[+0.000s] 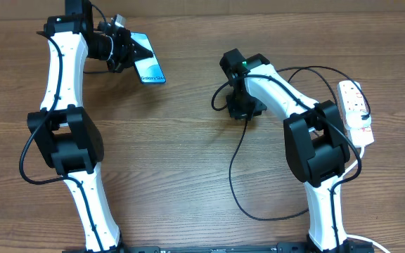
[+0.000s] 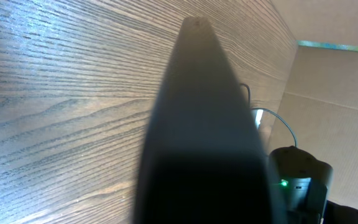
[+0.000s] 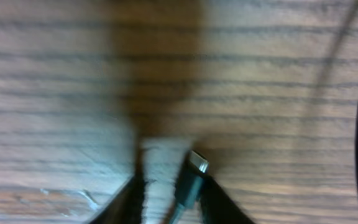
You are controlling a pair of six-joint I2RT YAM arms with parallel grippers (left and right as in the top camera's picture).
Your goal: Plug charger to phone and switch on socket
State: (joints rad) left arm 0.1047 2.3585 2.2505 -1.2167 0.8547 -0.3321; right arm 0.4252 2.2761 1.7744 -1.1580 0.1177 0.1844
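Observation:
My left gripper [image 1: 133,50] is shut on the phone [image 1: 150,69] and holds it above the table at the far left, cyan screen up. In the left wrist view the phone [image 2: 197,124] is a dark blurred wedge that hides the jaws. My right gripper [image 1: 243,107] points down at mid-table over the charger [image 1: 236,158], a thin black cable looping toward the near edge. In the right wrist view the jaws [image 3: 169,186] stand apart. The charger's plug tip [image 3: 197,165] lies between them against the right finger, with bare wood between it and the left finger. The socket [image 1: 356,109] lies at the right edge.
A thick white cord [image 1: 371,242] runs from the socket toward the near right corner. The right arm's base [image 1: 285,247] stands at the near edge, just right of the cable loop. The right arm [image 2: 297,180] with its green light shows in the left wrist view.

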